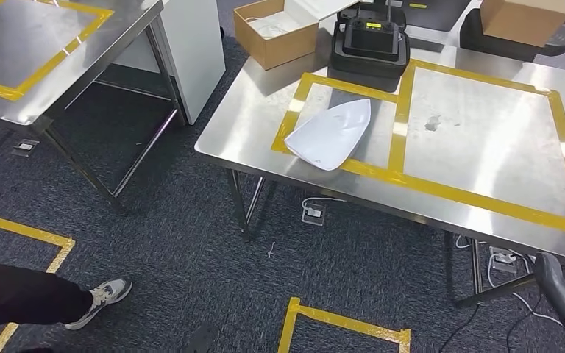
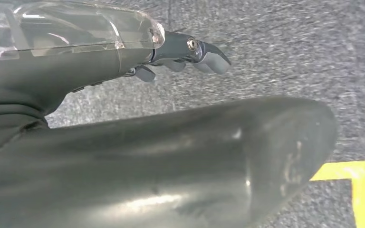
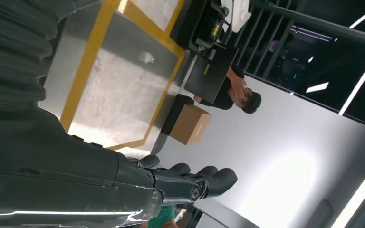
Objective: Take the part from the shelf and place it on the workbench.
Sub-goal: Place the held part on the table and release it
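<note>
Both hands are open and hold nothing: left hand over carpet, right hand beside the workbench. White part lies on the workbench, inside its left taped square. Placement looks done; you need only back away.

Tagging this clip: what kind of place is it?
Likely a robot test lab or workshop: steel workbench marked with yellow tape, taped squares on grey carpet, and cardboard boxes.

Left hand: dark grey fingers, round screw, clear glossy wrist cover.
</note>
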`<action>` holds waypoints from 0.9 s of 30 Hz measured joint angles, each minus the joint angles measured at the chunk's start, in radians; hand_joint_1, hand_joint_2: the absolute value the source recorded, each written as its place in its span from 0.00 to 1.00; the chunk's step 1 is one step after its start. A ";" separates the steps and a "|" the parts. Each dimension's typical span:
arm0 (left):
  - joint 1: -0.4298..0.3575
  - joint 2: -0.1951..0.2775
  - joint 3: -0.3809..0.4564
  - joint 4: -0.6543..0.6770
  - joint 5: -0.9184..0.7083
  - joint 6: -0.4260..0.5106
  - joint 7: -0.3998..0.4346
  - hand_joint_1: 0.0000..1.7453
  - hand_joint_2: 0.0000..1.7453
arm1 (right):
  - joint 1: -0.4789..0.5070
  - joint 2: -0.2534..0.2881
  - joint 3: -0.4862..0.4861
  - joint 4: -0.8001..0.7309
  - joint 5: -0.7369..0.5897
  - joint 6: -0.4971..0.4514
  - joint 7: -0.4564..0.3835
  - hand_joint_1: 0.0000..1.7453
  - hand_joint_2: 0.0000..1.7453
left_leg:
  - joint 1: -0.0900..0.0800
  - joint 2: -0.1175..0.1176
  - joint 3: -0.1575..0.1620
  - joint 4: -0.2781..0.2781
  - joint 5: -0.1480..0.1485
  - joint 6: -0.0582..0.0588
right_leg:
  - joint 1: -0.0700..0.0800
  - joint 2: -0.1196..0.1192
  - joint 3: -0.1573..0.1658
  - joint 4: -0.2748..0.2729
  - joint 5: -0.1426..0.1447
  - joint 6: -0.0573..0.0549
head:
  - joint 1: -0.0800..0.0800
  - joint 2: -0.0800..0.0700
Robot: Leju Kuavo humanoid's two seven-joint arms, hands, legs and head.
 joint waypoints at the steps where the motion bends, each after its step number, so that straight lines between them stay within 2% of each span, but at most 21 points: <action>1: 0.000 0.000 0.000 0.000 0.000 0.000 0.005 0.00 0.00 | 0.004 0.000 0.001 0.002 -0.004 0.000 -0.002 0.00 0.00 | -0.004 0.000 -0.011 0.000 0.009 0.001 | 0.000 0.001 0.008 0.027 -0.003 -0.002 | 0.000 0.000; 2: 0.000 0.000 0.000 0.001 -0.002 0.000 0.011 0.00 0.00 | 0.007 0.000 0.002 0.004 -0.009 0.000 -0.007 0.00 0.00 | -0.007 0.000 -0.022 0.000 0.017 0.002 | 0.001 0.001 0.032 0.016 0.013 -0.007 | 0.000 0.000; 3: 0.000 0.000 0.000 0.001 -0.003 0.000 0.017 0.00 0.00 | 0.010 0.000 0.002 0.005 -0.014 0.000 -0.012 0.00 0.00 | -0.011 -0.001 -0.032 0.001 0.025 0.002 | 0.003 0.002 0.070 -0.028 0.040 -0.015 | 0.000 0.000; 4: 0.000 0.000 0.000 0.001 -0.005 0.000 0.021 0.00 0.00 | 0.012 0.000 0.002 0.007 -0.019 0.000 -0.019 0.00 0.00 | -0.013 -0.001 -0.040 0.001 0.033 0.001 | 0.006 0.004 0.119 -0.096 0.064 -0.024 | 0.000 0.000; 5: 0.000 0.000 0.000 0.001 -0.007 0.000 0.024 0.00 0.00 | 0.013 0.000 0.001 0.008 -0.023 0.000 -0.025 0.00 0.00 | -0.016 -0.001 -0.048 0.000 0.040 0.000 | 0.010 0.005 0.166 -0.169 0.075 -0.035 | -0.001 0.000; 6: -0.001 0.000 0.000 0.001 -0.008 0.000 0.025 0.00 0.00 | 0.013 0.000 0.001 0.008 -0.026 0.000 -0.029 0.00 0.00 | -0.017 -0.001 -0.054 0.000 0.047 -0.004 | 0.014 0.006 0.202 -0.230 0.077 -0.043 | -0.001 0.000; 7: -0.001 0.000 0.000 0.001 -0.009 0.000 0.026 0.00 0.00 | 0.013 0.000 0.001 0.009 -0.028 0.000 -0.034 0.00 0.00 | -0.016 0.000 -0.059 -0.001 0.056 -0.010 | 0.019 0.007 0.222 -0.269 0.074 -0.048 | -0.001 0.000; 8: -0.001 0.000 0.000 0.001 -0.010 0.000 0.027 0.00 0.00 | 0.015 0.000 0.001 0.009 -0.031 0.000 -0.038 0.00 0.00 | -0.013 0.000 -0.065 -0.003 0.065 -0.016 | 0.023 0.007 0.227 -0.287 0.073 -0.050 | -0.001 0.000; 10: -0.001 0.001 0.000 0.001 -0.011 -0.001 0.029 0.00 0.00 | 0.024 0.001 0.000 0.009 -0.036 0.000 -0.046 0.00 0.00 | -0.009 0.001 -0.076 -0.002 0.068 -0.029 | 0.023 0.005 0.220 -0.305 0.093 -0.054 | 0.001 0.000; 11: -0.001 0.001 0.000 0.001 -0.012 -0.002 0.029 0.00 0.00 | 0.029 0.001 0.000 0.010 -0.038 -0.001 -0.050 0.00 0.00 | -0.008 0.000 -0.082 0.009 0.048 -0.035 | 0.021 0.002 0.215 -0.312 0.104 -0.058 | 0.000 0.000; 12: 0.000 0.003 0.000 0.001 -0.013 -0.004 0.029 0.00 0.00 | 0.035 0.002 -0.001 0.011 -0.041 -0.001 -0.053 0.00 0.00 | -0.008 0.000 -0.092 0.040 0.011 -0.040 | 0.019 -0.001 0.209 -0.318 0.114 -0.062 | -0.002 0.000; 14: -0.001 0.006 0.000 0.001 -0.016 -0.006 0.027 0.00 0.00 | 0.041 0.004 -0.003 0.012 -0.044 -0.001 -0.059 0.00 0.00 | -0.003 -0.001 -0.120 0.154 -0.081 -0.050 | 0.018 -0.006 0.190 -0.312 0.127 -0.066 | -0.007 0.000; 15: -0.001 0.007 0.000 0.001 -0.017 -0.007 0.027 0.00 0.00 | 0.043 0.005 -0.004 0.012 -0.046 -0.002 -0.060 0.00 0.00 | -0.002 -0.001 -0.132 0.216 -0.112 -0.055 | 0.018 -0.007 0.177 -0.305 0.132 -0.065 | -0.008 0.000; 16: -0.002 0.009 0.000 0.001 -0.018 -0.007 0.027 0.00 0.00 | 0.045 0.005 -0.004 0.012 -0.047 -0.002 -0.061 0.00 0.00 | 0.000 -0.001 -0.133 0.255 -0.121 -0.060 | 0.017 -0.009 0.163 -0.296 0.136 -0.064 | -0.008 0.000; 17: -0.003 0.011 0.000 0.001 -0.019 -0.008 0.027 0.00 0.00 | 0.046 0.006 -0.004 0.013 -0.047 -0.002 -0.062 0.00 0.00 | 0.002 0.000 -0.120 0.263 -0.110 -0.064 | 0.015 -0.009 0.148 -0.286 0.140 -0.061 | -0.008 0.000; 18: -0.003 0.012 -0.001 0.001 -0.020 -0.008 0.028 0.00 0.00 | 0.047 0.006 -0.004 0.013 -0.045 -0.002 -0.062 0.00 0.00 | 0.004 0.001 -0.089 0.235 -0.085 -0.068 | 0.012 -0.009 0.133 -0.275 0.143 -0.057 | -0.008 0.000; 20: -0.005 0.015 -0.001 0.001 -0.024 -0.010 0.030 0.00 0.00 | 0.048 0.006 -0.006 0.014 -0.037 -0.002 -0.058 0.00 0.00 | 0.010 0.001 -0.007 0.123 -0.053 -0.075 | 0.009 -0.007 0.102 -0.247 0.147 -0.048 | -0.013 0.000; 22: -0.008 0.016 -0.001 0.001 -0.028 -0.012 0.032 0.00 0.00 | 0.053 0.005 -0.009 0.011 -0.026 -0.003 -0.050 0.00 0.00 | 0.010 -0.001 0.039 0.047 -0.059 -0.069 | 0.010 -0.005 0.079 -0.225 0.153 -0.036 | -0.018 0.000; 25: -0.008 0.016 -0.001 0.002 -0.029 -0.012 0.032 0.00 0.00 | 0.063 0.003 -0.016 0.007 -0.017 -0.004 -0.042 0.00 0.00 | 0.008 -0.003 0.026 0.032 -0.051 -0.040 | 0.007 -0.001 0.066 -0.218 0.164 -0.018 | -0.020 0.000; 26: -0.009 0.017 -0.002 0.002 -0.029 -0.012 0.032 0.00 0.00 | 0.065 0.002 -0.019 0.006 -0.016 -0.004 -0.040 0.00 0.00 | 0.009 -0.002 0.017 0.030 -0.040 -0.028 | 0.005 0.002 0.060 -0.207 0.144 -0.013 | -0.018 0.000; 27: -0.009 0.016 -0.002 0.002 -0.029 -0.012 0.032 0.00 0.00 | 0.067 0.002 -0.022 0.006 -0.015 -0.004 -0.039 0.00 0.00 | 0.009 -0.002 0.005 0.028 -0.029 -0.017 | 0.003 0.005 0.052 -0.180 0.107 -0.008 | -0.014 0.000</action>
